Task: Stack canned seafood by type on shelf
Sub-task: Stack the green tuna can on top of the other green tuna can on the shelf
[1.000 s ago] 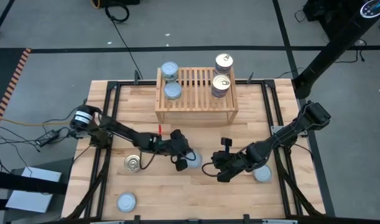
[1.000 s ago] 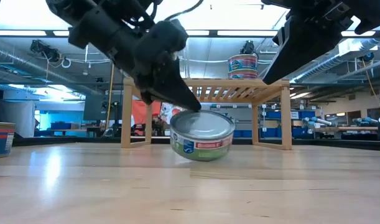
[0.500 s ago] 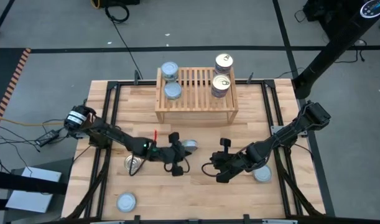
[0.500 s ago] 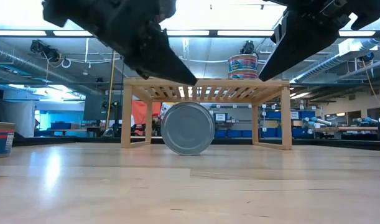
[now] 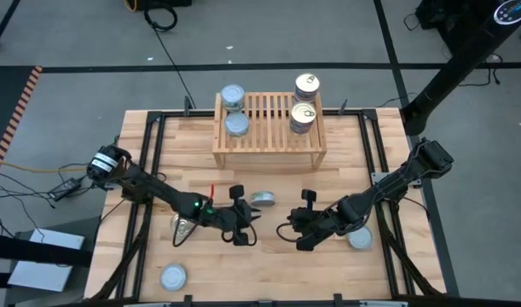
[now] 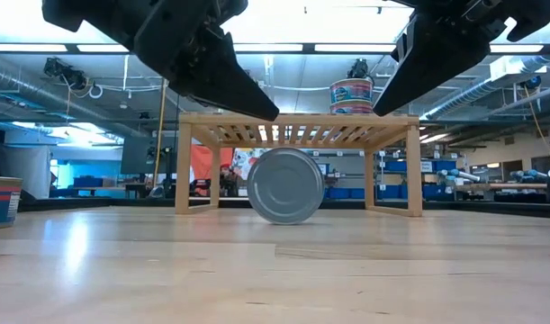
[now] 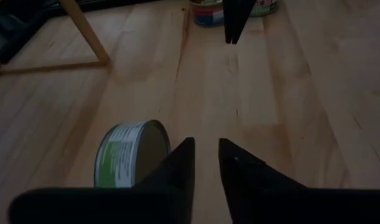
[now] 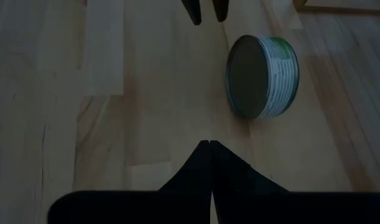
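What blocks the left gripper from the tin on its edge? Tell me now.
Nothing visible. The tin stands on its edge on bare table in front of the shelf, just beside the left gripper, whose fingers are slightly apart. The right gripper waits off to the side.

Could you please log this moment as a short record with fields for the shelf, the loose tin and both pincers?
shelf: two silver-lidded tins at its left end, golden-lidded tins stacked at its right
loose tin: on its edge on the table, in front of the shelf, untouched
left pincer: slightly open, empty, near the loose tin
right pincer: shut, empty, hovering
other tins: three more on the table
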Robot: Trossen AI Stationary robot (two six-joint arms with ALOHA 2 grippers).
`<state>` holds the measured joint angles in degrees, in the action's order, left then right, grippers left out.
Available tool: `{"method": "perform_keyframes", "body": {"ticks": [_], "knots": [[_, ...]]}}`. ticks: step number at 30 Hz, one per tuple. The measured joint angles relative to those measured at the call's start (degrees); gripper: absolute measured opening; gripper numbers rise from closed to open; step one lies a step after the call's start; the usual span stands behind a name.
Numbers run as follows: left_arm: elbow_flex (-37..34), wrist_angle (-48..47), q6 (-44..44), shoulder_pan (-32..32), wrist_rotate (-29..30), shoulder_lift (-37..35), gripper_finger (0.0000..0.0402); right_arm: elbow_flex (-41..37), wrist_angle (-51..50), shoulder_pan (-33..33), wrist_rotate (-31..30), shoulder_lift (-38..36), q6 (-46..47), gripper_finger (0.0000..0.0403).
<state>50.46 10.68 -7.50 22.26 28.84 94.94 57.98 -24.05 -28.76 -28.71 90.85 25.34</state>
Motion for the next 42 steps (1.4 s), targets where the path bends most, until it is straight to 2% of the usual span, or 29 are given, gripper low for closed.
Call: {"method": "perform_keyframes", "body": {"ticks": [4, 8, 12, 18, 23, 27, 33, 42], "knots": [[0.00, -0.93, 0.26, 0.00, 0.00, -0.87, 0.0104, 0.00, 0.00, 0.01, 0.02, 0.00, 0.15, 0.0009], [0.11, -2.71, 1.43, 0.41, 0.93, -1.36, 0.0108, 0.00, 0.02, -0.01, 0.24, 0.00, 0.47, 0.0009], [0.07, -2.79, 4.23, 1.65, 3.86, -1.36, 0.0081, 0.00, 0.45, 0.01, 0.26, 0.00, 0.63, 0.0009], [-0.07, -2.89, 5.46, 2.22, 5.51, -1.36, 0.0009, 0.00, 1.54, -0.01, 0.31, 0.00, 0.63, 0.0009], [-0.07, -2.80, 5.79, 1.93, 5.44, -1.36, 0.0008, 0.00, 1.51, 0.00, 0.33, 0.00, 0.60, 0.0009], [-0.07, -2.88, 5.45, 0.01, 2.95, -1.36, 0.0011, 0.00, 1.50, 0.02, 0.33, 0.00, 0.57, 0.0009], [-0.09, -2.92, 5.73, -1.97, 2.49, -1.34, 0.0058, 0.00, 1.46, 0.03, 0.33, 0.00, 0.59, 0.0016], [-0.11, -2.88, 4.32, -2.40, 3.30, -0.86, 0.0187, 0.00, 1.25, 0.05, 0.34, 0.00, 0.46, 0.0013]]}}
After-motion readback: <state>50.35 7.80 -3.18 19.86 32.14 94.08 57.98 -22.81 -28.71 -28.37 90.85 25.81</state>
